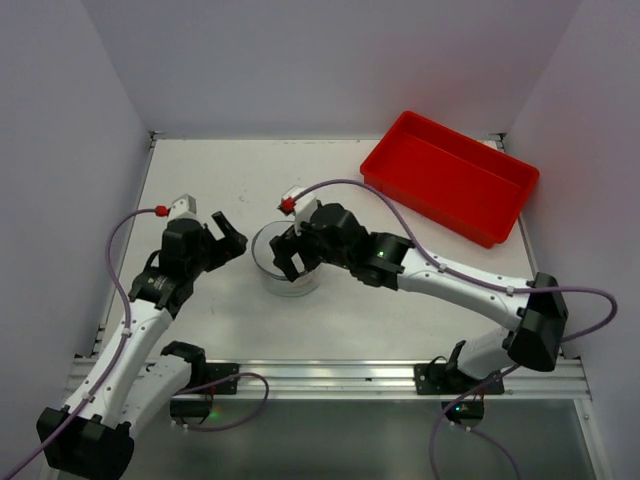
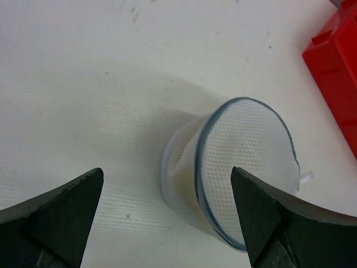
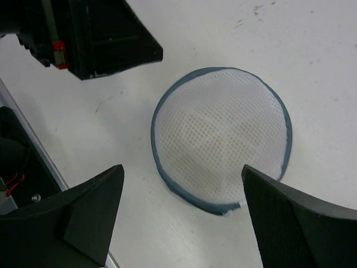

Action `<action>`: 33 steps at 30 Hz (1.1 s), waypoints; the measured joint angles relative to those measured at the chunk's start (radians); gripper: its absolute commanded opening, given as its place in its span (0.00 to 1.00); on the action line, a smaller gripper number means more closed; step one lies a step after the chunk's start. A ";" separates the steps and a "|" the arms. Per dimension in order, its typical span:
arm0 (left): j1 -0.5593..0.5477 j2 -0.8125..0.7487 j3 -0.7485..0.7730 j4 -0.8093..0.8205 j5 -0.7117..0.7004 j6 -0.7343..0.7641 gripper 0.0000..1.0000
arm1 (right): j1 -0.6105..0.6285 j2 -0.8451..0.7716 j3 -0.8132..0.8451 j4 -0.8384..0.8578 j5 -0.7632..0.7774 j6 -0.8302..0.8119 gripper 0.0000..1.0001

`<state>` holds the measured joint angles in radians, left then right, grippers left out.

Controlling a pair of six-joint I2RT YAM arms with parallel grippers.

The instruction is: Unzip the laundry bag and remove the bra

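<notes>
The laundry bag sits on the white table near its middle, between the two arms. It rests on one round face with the other turned up. Through the mesh a pale, yellowish shape shows, most likely the bra inside. The blue-grey rim runs unbroken around the upper face as far as the wrist views show, so I judge the zipper not yet opened. A small white tab sticks out at the rim on one side and may be the pull, though it is too small to be sure.

The right gripper hangs directly over the bag, jaws spread wide to either side of it and holding nothing. From the top view it looks close to the upper face, but it is not touching. That position suits coming down on the rim to find the pull.

The left gripper is just beside the bag on its left, jaws wide apart and likewise empty, and it points at the drum's side. From there it could steady the light mesh case while the other arm works the zipper — a bag this soft would likely slide or fold under a one-sided pull.

The red tray lies well apart at the far right of the table, out of the arms' way. It is probably where the bra is meant to go.
</notes>
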<state>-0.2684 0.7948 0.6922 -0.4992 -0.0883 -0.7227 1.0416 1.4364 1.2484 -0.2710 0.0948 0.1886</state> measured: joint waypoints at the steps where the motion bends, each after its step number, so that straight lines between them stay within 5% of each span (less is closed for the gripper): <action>1: 0.027 0.006 -0.003 0.004 -0.006 0.011 0.99 | 0.019 0.035 0.019 0.001 0.018 -0.023 0.83; 11: 0.310 0.137 -0.099 0.054 0.054 0.111 1.00 | 0.142 0.306 0.185 0.003 0.113 -0.201 0.53; 25: 0.325 0.121 -0.102 0.071 0.151 0.165 1.00 | 0.177 0.490 0.263 0.029 0.264 -0.283 0.36; 28: 0.325 0.121 -0.102 0.074 0.167 0.167 1.00 | 0.177 0.513 0.263 0.044 0.320 -0.296 0.24; 30: 0.326 0.121 -0.102 0.076 0.176 0.167 1.00 | 0.177 0.521 0.263 0.055 0.351 -0.309 0.06; 33: 0.327 0.121 -0.102 0.082 0.195 0.167 1.00 | 0.178 0.523 0.263 0.062 0.377 -0.312 0.00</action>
<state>0.0582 0.9157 0.5900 -0.4175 0.1066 -0.5556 1.2194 1.9591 1.5116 -0.2092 0.4713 -0.1238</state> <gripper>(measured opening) 0.997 0.043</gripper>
